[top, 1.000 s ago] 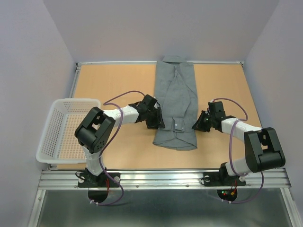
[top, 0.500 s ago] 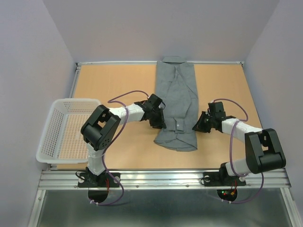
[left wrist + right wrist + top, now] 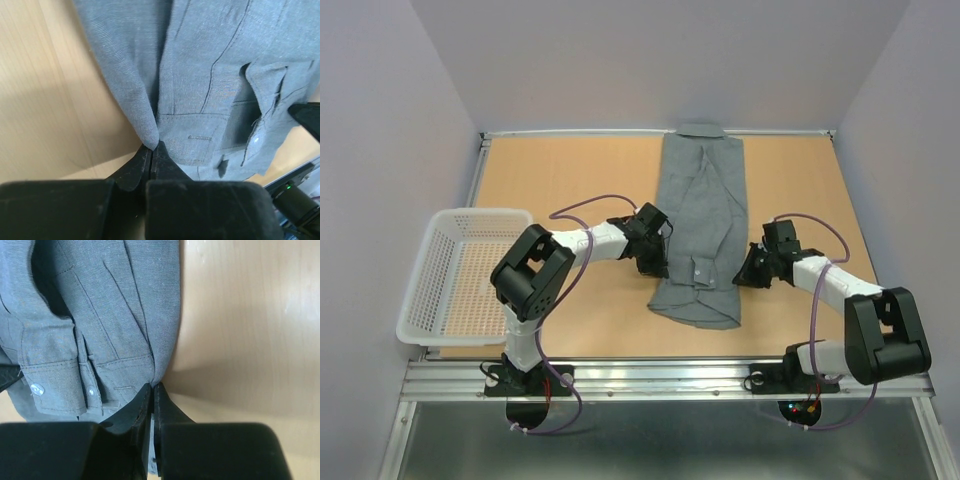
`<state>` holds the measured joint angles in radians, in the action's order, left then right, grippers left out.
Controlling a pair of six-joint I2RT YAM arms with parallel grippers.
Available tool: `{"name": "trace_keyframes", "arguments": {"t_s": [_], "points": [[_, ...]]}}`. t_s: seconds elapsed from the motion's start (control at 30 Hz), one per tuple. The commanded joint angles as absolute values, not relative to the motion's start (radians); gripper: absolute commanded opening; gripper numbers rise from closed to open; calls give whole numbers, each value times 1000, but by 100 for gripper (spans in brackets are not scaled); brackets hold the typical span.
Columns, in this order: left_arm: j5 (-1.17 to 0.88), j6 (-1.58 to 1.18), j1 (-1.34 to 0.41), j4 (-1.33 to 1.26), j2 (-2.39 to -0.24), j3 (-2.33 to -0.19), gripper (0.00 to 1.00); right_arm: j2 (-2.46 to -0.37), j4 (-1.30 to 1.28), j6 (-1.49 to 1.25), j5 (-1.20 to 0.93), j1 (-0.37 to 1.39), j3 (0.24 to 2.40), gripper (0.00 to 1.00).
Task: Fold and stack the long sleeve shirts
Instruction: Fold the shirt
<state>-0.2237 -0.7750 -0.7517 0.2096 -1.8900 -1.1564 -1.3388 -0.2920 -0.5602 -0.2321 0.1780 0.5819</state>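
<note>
A grey long sleeve shirt (image 3: 703,215) lies folded into a narrow strip down the middle of the table, collar at the far edge, cuffs and pale buttons near its lower end. My left gripper (image 3: 663,268) is shut on the shirt's left folded edge (image 3: 145,131) near the bottom. My right gripper (image 3: 742,272) is shut on the right folded edge (image 3: 162,362) at about the same height. In each wrist view the black fingers pinch a fold of grey cloth at their tips: left gripper (image 3: 151,146), right gripper (image 3: 152,386).
A white mesh basket (image 3: 460,272) stands at the table's left front corner. Bare wooden table (image 3: 570,180) lies on both sides of the shirt. Grey walls enclose the back and sides, and a metal rail (image 3: 670,375) runs along the near edge.
The left gripper closed on the shirt's left edge. The shirt shifted slightly right and toward the near edge, and the right arm moved a little toward that edge with it.
</note>
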Motion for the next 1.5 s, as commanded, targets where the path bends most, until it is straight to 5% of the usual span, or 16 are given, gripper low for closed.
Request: {"name": "trace_keyframes", "arguments": {"t_s": [0.0,0.37,0.97,1.47], "points": [[-167,-718,-785,466,-1864,-1091,0,-1267,-449,-523,-250,187,581,3],[-279,-723,-813,555,-1677,-995,0,-1189,-765,-515,-370,198,699,1],[-337,-534,-646,729,-1822,-1446,0,-1537,-890,-425,-373,195,1221,2],[-385,-523,-532,709,-1924,-1634,0,-1726,-885,-433,-359,183,1453,2]]}}
